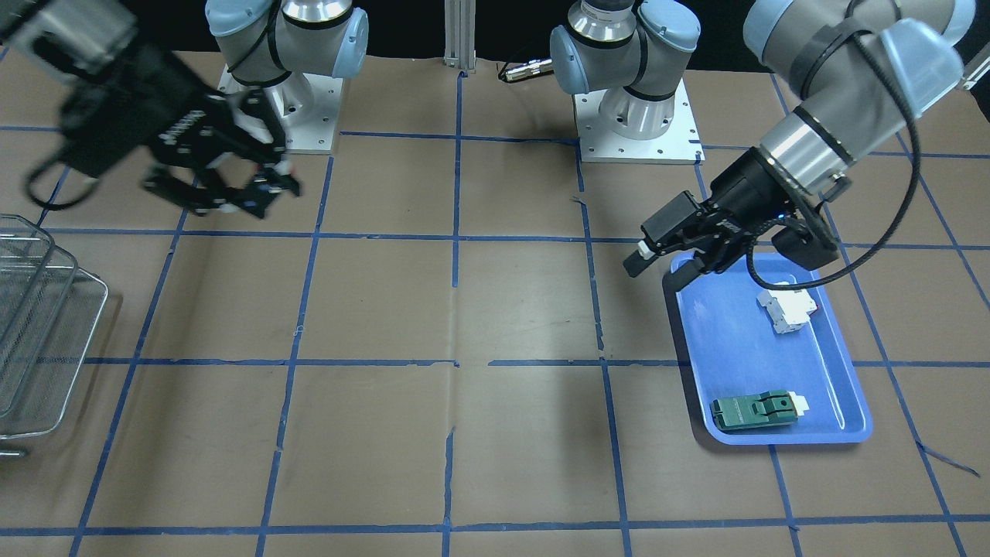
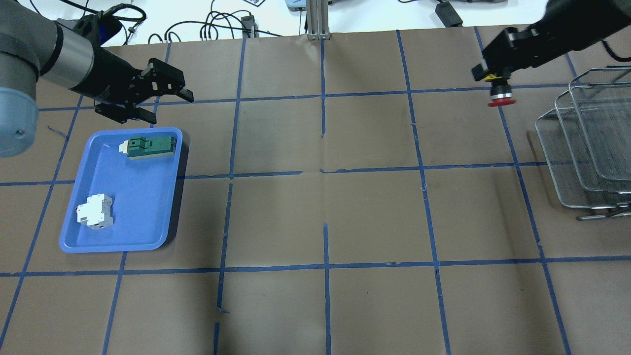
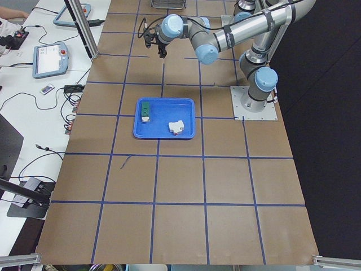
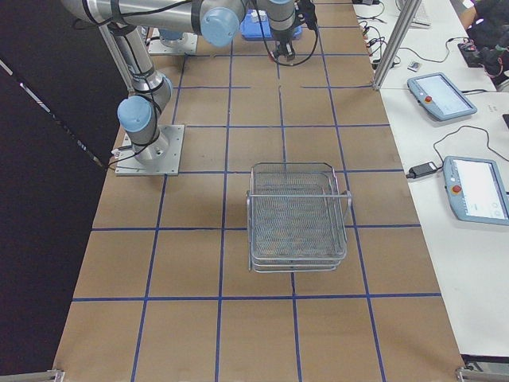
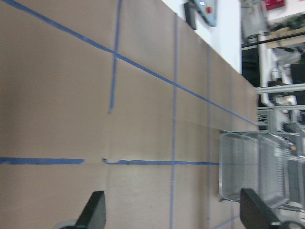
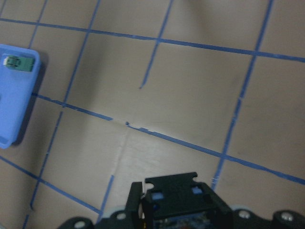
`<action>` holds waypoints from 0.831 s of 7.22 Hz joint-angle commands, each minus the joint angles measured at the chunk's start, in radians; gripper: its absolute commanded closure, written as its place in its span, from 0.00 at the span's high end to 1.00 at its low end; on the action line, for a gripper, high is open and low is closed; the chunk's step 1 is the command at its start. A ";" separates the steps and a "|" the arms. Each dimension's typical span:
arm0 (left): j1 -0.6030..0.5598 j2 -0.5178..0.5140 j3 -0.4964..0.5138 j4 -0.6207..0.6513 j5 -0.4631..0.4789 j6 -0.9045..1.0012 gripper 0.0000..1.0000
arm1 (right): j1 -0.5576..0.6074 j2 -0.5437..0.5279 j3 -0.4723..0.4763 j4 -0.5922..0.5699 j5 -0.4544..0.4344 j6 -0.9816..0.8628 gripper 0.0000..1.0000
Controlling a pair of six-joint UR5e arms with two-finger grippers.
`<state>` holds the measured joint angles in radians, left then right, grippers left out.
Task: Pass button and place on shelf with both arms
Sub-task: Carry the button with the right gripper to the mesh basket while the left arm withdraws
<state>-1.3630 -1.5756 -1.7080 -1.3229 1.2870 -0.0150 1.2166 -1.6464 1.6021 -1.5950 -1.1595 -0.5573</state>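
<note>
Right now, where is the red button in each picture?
Overhead: button upper right, in the right end effector.
Front-facing: upper left, blurred.
Left side: not in it.
Right side: top centre, too small to be sure.
Left wrist: not in it.
Right wrist: bottom centre.
Shared landmark: shelf, missing only from the right wrist view.

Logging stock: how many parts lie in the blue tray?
2. The green module lies at the tray's end far from the robot, by the left end effector; the white breaker lies toward the robot's end. Nothing looks hidden. The right end effector holds the button.
</note>
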 commanded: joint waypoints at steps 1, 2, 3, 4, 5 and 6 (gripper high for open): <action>-0.115 0.009 0.198 -0.271 0.274 -0.009 1.00 | -0.168 -0.010 -0.010 -0.009 -0.209 -0.083 0.10; -0.137 0.043 0.217 -0.350 0.319 -0.008 1.00 | -0.269 -0.007 -0.011 -0.101 -0.274 -0.070 0.13; -0.128 0.049 0.212 -0.351 0.345 -0.005 1.00 | -0.369 0.016 -0.004 -0.178 -0.279 -0.082 0.17; -0.117 0.020 0.209 -0.338 0.341 0.006 1.00 | -0.418 0.063 -0.001 -0.187 -0.276 -0.088 0.17; -0.123 0.029 0.183 -0.338 0.344 0.003 1.00 | -0.442 0.127 0.001 -0.291 -0.275 -0.079 0.23; -0.123 0.038 0.176 -0.337 0.328 -0.002 1.00 | -0.442 0.158 -0.001 -0.369 -0.250 -0.070 0.42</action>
<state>-1.4855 -1.5442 -1.5183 -1.6606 1.6243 -0.0137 0.7936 -1.5391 1.6013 -1.8657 -1.4280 -0.6363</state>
